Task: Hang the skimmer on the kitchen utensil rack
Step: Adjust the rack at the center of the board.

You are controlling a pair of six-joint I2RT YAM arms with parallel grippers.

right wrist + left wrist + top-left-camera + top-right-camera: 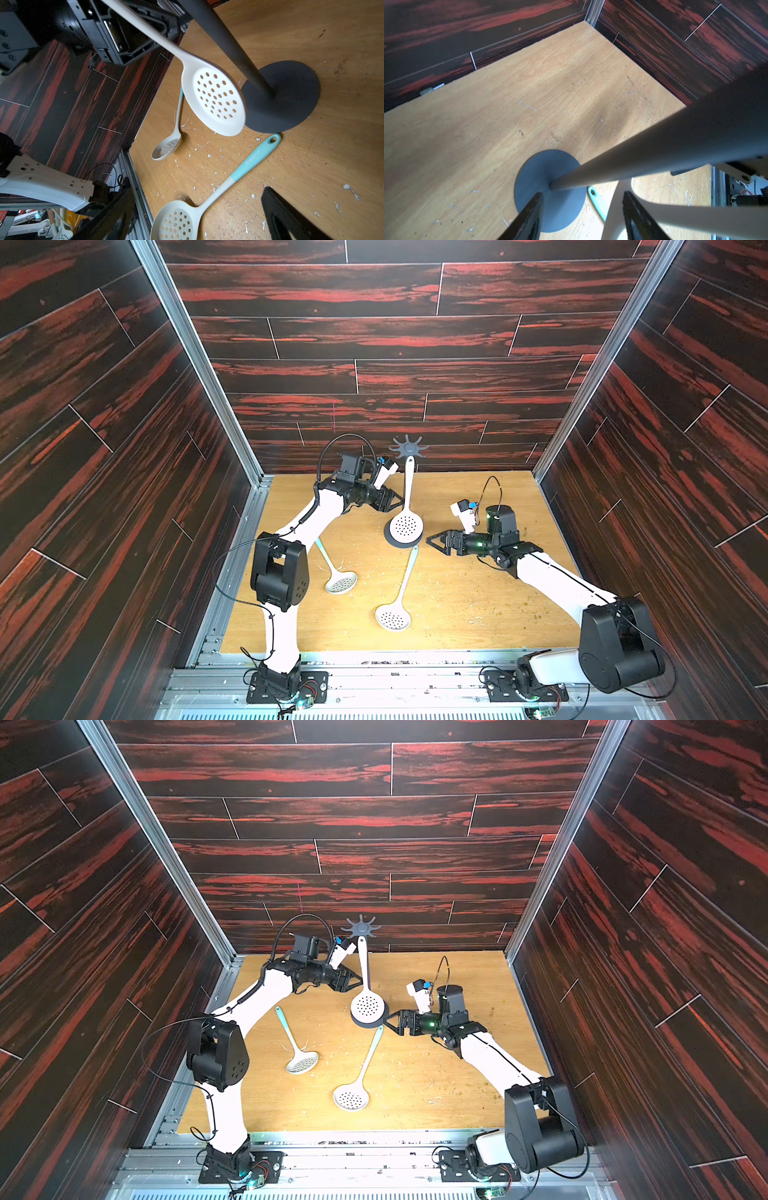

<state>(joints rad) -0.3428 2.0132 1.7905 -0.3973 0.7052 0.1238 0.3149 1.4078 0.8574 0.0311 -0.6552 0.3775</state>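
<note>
One cream perforated skimmer (406, 526) hangs on the dark grey star-topped rack (409, 446) beside the open left tool (397, 501), right tool (432, 541) open too: release looks done, next close the left tool again.

Dark red-streaked wood-plank walls (374, 335) enclose a scuffed light wooden tabletop (478, 593) with aluminium corner rails (201, 360).
</note>
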